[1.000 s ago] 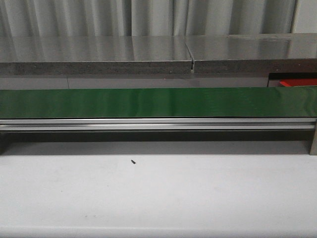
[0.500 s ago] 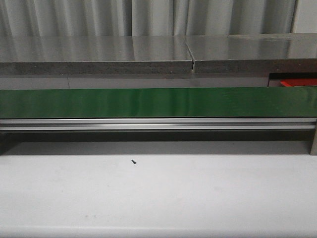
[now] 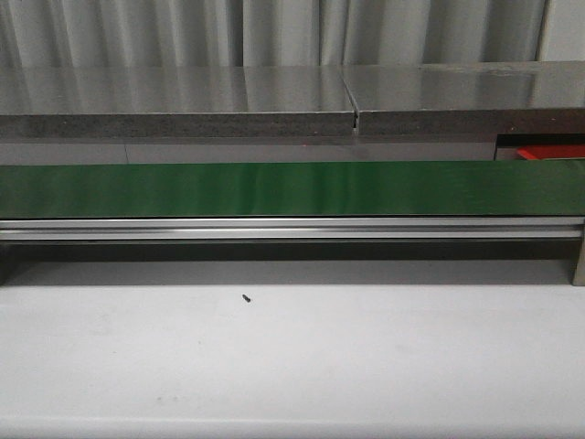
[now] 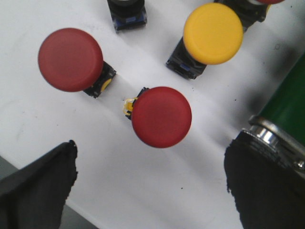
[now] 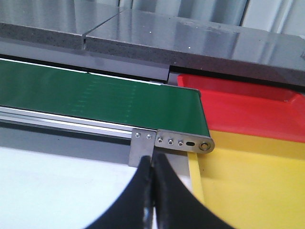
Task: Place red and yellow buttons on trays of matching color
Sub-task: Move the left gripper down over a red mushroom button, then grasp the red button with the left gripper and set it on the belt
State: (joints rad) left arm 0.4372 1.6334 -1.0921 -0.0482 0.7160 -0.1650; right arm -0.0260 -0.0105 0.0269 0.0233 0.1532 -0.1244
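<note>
the left gripper (image 4: 152, 191) is spread wide over a red button (image 4: 161, 117) on the white table (image 4: 57, 129), grasping nothing. another red button (image 4: 70, 59) and a yellow button (image 4: 213, 33) stand nearby. the right gripper (image 5: 153, 191) is clenched empty near the red tray (image 5: 248, 112) and yellow tray (image 5: 252, 186), at the green conveyor belt's (image 3: 292, 188) end.

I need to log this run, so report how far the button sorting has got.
Nothing looks done: the visible parts of the red plastic tray and the yellow plastic tray hold no buttons. In hand: the left tool hangs open over the nearer red mushroom-head button. Left: that one, the other red button and the yellow mushroom-head button. The right tool is shut, empty.
</note>
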